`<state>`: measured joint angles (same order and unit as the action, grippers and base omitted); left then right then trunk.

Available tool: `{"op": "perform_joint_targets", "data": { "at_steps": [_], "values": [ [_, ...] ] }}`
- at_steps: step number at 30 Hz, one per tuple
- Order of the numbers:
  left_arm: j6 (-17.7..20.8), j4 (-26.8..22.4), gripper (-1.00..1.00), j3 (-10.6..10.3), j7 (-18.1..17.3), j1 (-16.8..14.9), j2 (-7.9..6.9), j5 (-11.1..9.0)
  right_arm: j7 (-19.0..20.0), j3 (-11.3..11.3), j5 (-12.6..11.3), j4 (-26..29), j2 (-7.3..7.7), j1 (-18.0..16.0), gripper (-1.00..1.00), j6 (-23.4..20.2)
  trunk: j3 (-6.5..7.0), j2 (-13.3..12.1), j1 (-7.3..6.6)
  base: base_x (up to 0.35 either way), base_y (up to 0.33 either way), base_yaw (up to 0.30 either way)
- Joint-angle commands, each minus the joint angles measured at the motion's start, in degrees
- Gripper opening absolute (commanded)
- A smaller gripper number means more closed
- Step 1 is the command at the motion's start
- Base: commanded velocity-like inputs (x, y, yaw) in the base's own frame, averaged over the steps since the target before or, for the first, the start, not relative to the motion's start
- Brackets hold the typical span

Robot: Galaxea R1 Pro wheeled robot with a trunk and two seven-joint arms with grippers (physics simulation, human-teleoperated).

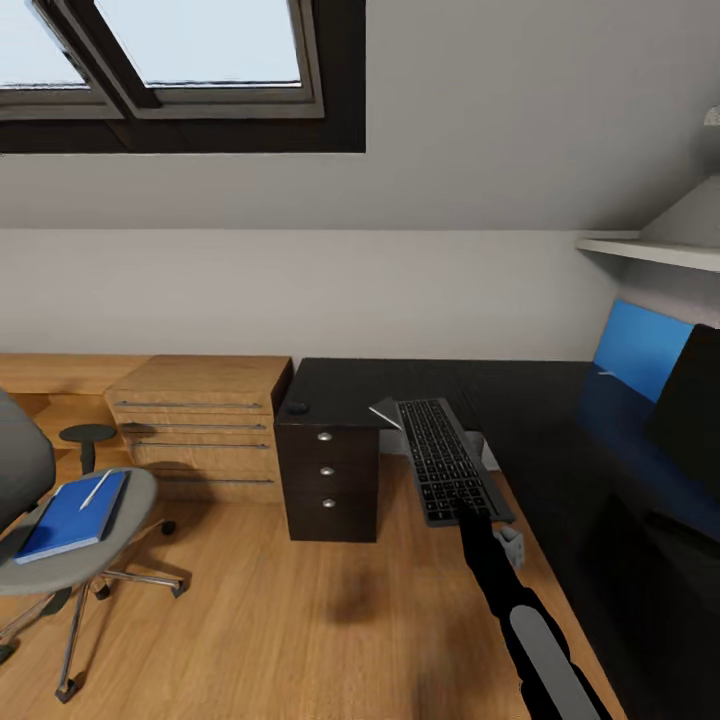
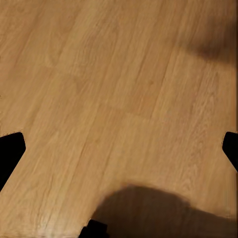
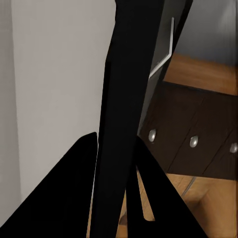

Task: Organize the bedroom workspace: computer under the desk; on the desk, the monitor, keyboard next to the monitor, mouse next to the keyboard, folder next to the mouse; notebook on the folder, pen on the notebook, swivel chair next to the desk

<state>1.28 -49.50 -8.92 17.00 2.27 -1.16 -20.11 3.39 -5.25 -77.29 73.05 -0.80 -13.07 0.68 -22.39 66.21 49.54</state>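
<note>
Keyboard (image 1: 447, 461): held at its near end by the right claw (image 1: 478, 517), raised and tilted over the front edge of the counter (image 1: 540, 400); in the right wrist view the keyboard (image 3: 124, 114) runs edge-on between the two fingers (image 3: 64, 198), clamped on both faces; not yet laid flat
Right claw state: clenched on the keyboard
Left claw (image 2: 119, 148): fingertips at the two sides of the left wrist view, set wide apart, nothing between them; released, above bare wood floor (image 2: 99, 89)
Monitor (image 1: 690, 405): dark panel at the right edge of the head view, apparently standing on the counter; the view is cut off there, so this is probable, not confirmed
Mouse (image 1: 297, 407): small dark lump on the counter's left end above the drawer unit (image 1: 328, 470), well apart from the keyboard; relocation beside the keyboard is outstanding
Swivel chair (image 1: 60, 540): on the floor, well apart from the counter; repositioning outstanding
Folder (image 1: 72, 515): flat on the chair seat; transfer outstanding
Pen (image 1: 96, 489): lying on the folder
Notebook: cannot be made out with certainty
Computer: location cannot be determined
Progress estimate: early stage; keyboard placement in hand, most other steps remaining
</note>
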Motion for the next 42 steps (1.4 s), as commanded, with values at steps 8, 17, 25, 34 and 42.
{"op": "perform_joint_targets", "data": {
  "at_steps": [8,17,25,34,42],
  "values": [
    [-0.3,-0.3,1.0,-0.3,0.5,0.0,-0.38,-0.5,-0.9,0.0,-0.7,0.0,-0.23,0.0,-1.0,0.2,1.39,-3.2,-1.8,-0.342,-0.154,0.0],
    [-0.3,-0.3,1.0,-0.3,0.5,0.0,-0.42,-0.5,-1.0,0.1,-0.6,0.0,-0.29,0.0,-1.0,0.3,3.01,-6.8,-3.77,-0.317,-0.2,0.0],
    [-0.2,-0.3,1.0,-0.3,0.6,0.0,-0.42,-0.5,-1.2,0.4,-2.4,-2.9,-0.27,0.0,-1.0,0.4,4.44,-10.0,-5.53,-0.283,-0.241,0.0],
    [-0.2,-0.3,1.0,-0.2,0.6,0.0,-0.42,-0.5,-1.2,3.9,-2.5,-5.2,-0.12,0.0,-1.0,0.5,6.06,-13.6,-7.51,-0.27,-0.249,0.0],
    [-0.1,-0.3,1.0,1.7,0.5,0.0,-0.58,-0.5,-1.1,4.4,-2.4,-7.0,-0.04,-0.2,-1.0,0.5,7.5,-16.8,-9.26,-0.258,-0.255,0.0]
  ]
}}
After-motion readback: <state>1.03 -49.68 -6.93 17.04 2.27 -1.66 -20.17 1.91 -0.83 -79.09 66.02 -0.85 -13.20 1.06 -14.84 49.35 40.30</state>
